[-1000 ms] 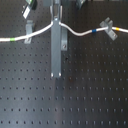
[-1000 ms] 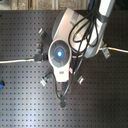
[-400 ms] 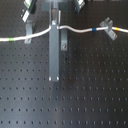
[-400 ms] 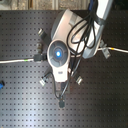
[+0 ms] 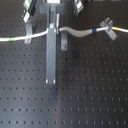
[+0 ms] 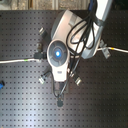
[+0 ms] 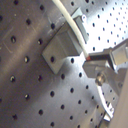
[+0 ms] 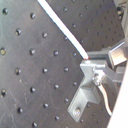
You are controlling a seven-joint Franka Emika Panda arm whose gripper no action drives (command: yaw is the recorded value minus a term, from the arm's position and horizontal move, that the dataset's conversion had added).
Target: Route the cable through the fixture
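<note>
White cable (image 7: 75,31) runs straight into the claw (image 7: 90,58), whose tips are pinched closed on it.

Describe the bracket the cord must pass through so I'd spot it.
Find the long flat grey bar of the claw above the black board. Just beside it, on the first exterior view's right, stands the fixture. Unlike the slanted forked clips, it is short, straight and upright.
</note>
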